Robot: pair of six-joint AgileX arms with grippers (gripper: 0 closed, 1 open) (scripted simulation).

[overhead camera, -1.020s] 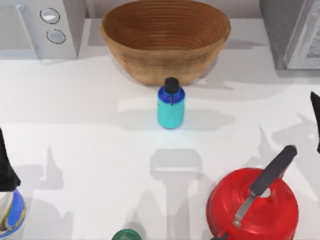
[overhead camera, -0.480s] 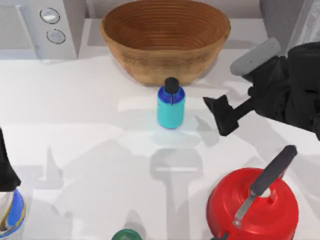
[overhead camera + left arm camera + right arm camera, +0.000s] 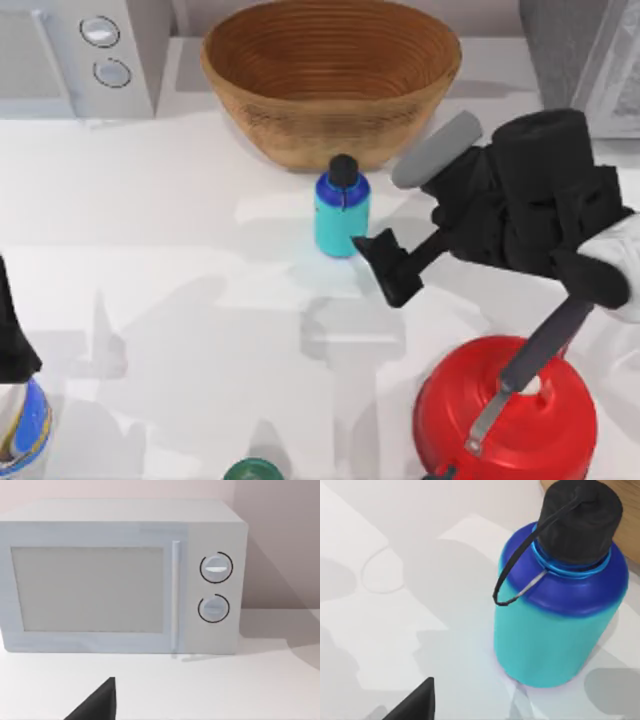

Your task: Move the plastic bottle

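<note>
From the top view, the plastic bottle (image 3: 342, 215) was seen standing mid-frame before the wooden bowl (image 3: 330, 75), not yet gripped. The right gripper (image 3: 385, 265) was placed just beside it, holding nothing; how far it was open could not be told. In the right wrist view, the bottle (image 3: 560, 610) was seen upright and untouched. The left gripper (image 3: 12, 335) was parked at the left edge.

Right claw (image 3: 385, 268) reaches low over the table's middle; left claw (image 3: 15, 345) sits at left edge.
</note>
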